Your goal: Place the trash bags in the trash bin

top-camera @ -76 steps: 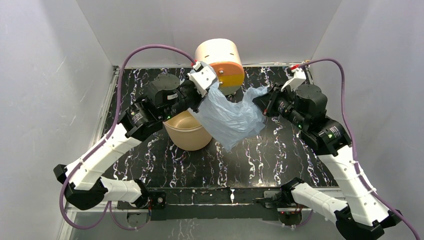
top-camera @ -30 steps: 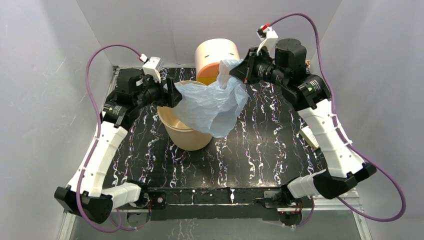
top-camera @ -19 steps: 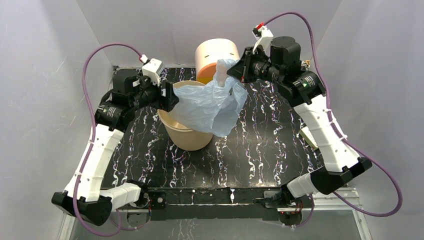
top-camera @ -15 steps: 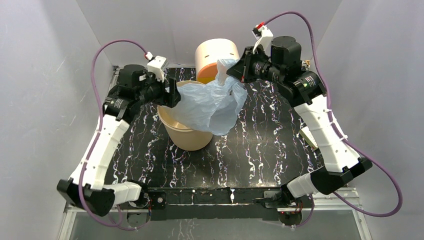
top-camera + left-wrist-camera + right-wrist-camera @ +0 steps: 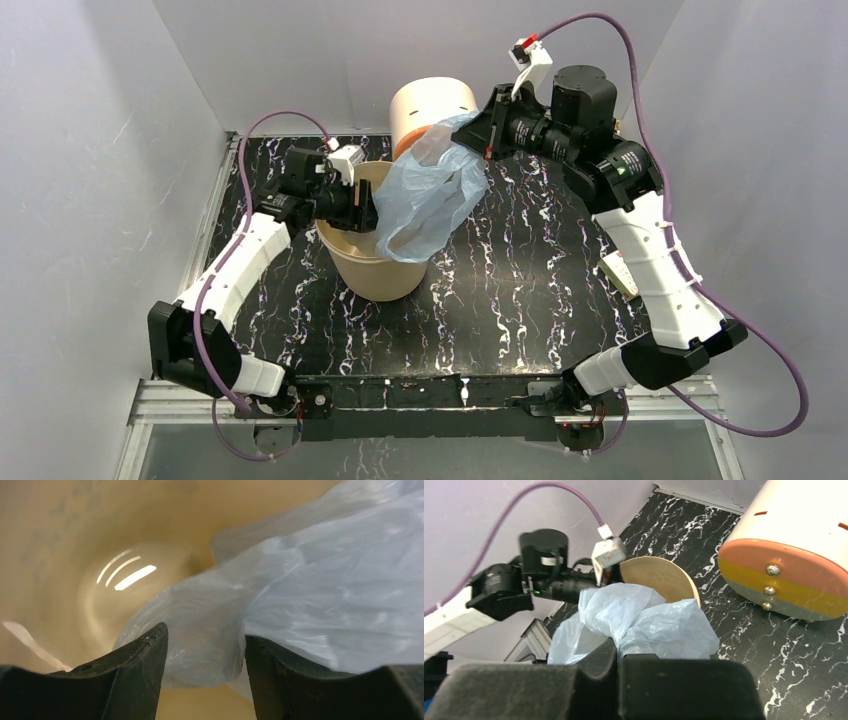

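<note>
Up in the upper middle of the overhead view, the right gripper has its fingers pressed together on the top of the pale-blue trash bag. The bag hangs down and to the left, its lower end dipping into the mouth of the beige trash bin at centre frame. At that mouth the left gripper holds its dark fingers apart with bunched film filling the gap, though whether they clamp it cannot be told; a cream cylinder with an orange-yellow face sits just behind the bin on the black marbled table.
</note>
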Motion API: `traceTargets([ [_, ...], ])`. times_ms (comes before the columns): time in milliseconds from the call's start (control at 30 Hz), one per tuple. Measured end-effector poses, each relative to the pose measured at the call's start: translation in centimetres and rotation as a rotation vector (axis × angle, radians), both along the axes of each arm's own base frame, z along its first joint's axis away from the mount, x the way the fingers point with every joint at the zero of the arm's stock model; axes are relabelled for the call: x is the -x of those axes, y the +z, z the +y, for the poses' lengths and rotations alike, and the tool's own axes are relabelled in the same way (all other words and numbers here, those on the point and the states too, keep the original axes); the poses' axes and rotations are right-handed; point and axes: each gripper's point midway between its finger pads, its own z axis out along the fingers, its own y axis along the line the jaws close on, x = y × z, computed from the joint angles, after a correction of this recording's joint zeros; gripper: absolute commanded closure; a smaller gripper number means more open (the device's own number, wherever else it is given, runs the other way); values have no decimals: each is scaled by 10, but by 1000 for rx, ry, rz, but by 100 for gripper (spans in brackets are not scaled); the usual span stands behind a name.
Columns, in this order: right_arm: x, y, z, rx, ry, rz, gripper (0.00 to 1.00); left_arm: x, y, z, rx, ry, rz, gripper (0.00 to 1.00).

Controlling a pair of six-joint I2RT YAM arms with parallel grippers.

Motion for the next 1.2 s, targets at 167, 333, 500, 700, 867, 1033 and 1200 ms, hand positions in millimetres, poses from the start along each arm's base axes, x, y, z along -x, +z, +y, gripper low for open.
traceTargets([
  [167,0,5,6,-26,23,7,100,8,-16,3,-6,13,43,36],
  [333,-14,-6,7,-21,-27,34,100,12,30,13,7,58,-93,28],
  [500,-23,-13,7,-15,-61,49,100,24,94,26,24,92,-287,27],
  [700,-28,-15,10,-26,-70,57,100,60,124,30,35,-3,-414,24],
  [867,-31,-17,18,-38,-40,62,100,103,133,13,118,-215,-496,26],
  [1033,-37,-26,27,-41,-20,95,100,128,130,2,178,-359,-548,23],
  [1200,-37,-25,30,-54,-11,102,100,133,111,-1,191,-388,-523,21],
])
